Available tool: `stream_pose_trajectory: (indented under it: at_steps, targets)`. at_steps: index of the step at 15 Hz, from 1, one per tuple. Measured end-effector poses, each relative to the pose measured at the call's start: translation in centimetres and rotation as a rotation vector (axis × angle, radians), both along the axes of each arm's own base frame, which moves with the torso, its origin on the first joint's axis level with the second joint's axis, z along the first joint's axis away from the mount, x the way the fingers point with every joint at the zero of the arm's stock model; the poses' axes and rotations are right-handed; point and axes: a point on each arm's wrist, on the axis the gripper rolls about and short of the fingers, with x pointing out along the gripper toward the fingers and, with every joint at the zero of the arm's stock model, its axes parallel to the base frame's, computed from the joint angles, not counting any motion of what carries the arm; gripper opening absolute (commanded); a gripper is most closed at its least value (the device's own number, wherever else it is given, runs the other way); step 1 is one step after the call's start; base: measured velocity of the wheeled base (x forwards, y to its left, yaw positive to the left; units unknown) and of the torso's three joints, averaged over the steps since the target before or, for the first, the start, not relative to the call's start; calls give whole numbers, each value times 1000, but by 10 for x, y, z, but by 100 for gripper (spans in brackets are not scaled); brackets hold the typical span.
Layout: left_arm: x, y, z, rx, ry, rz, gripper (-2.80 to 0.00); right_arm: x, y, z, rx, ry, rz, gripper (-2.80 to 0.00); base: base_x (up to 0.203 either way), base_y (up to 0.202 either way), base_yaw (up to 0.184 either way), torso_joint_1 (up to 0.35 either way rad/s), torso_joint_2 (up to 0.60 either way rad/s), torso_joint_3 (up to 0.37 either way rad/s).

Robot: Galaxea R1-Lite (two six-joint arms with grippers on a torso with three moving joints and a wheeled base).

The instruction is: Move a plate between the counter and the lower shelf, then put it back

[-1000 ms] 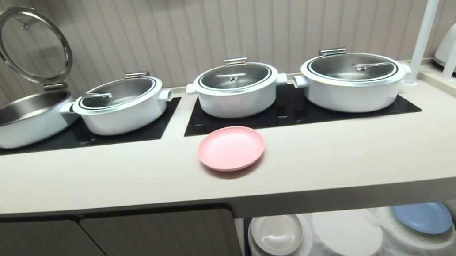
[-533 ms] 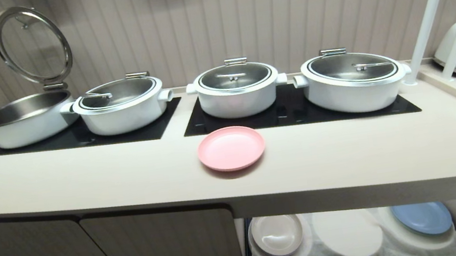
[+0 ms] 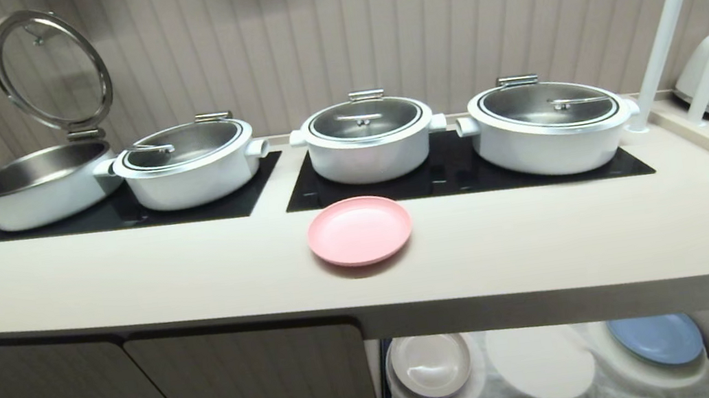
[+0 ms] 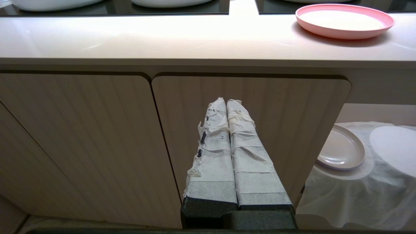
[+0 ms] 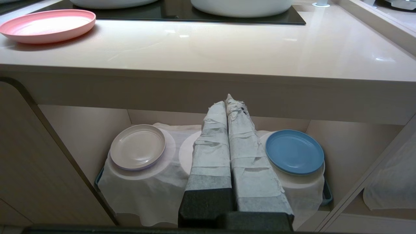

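- Left tool, taped fingers pressed together, low before the cabinet doors.
- Right tool likewise closed, empty.
- Round matte pastel-pink plastic plate rests on the pale-beige surface, above and between both tools.
- Lit lower shelf lies beyond the right tool, apparently untouched.

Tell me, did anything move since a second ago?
No, nothing moved. The pink plate lies in the same spot on the counter, in front of the pots. Down on the shelf, the cream plate and the blue plate sit on their cloth mounds, with the middle mound bare. Both end effectors, left and right, wait shut below the counter edge, holding nothing.
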Motion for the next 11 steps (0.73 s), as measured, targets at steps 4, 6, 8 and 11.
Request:
stream_pose_trajectory:
  at_steps: [4,6,8,11]
  targets:
    - [0,0,0,-1,0,0,-280,0,0,0,0,0,0,-280,0,0,0,0,0,0]
    - [0,0,0,-1,0,1,-280,0,0,0,-1,0,0,-280,0,0,0,0,0,0]
    - [0,0,0,-2,0,1,-280,0,0,0,0,0,0,-280,0,0,0,0,0,0]
    - [0,0,0,-1,0,1,-280,0,0,0,-2,0,0,-280,0,0,0,0,0,0]
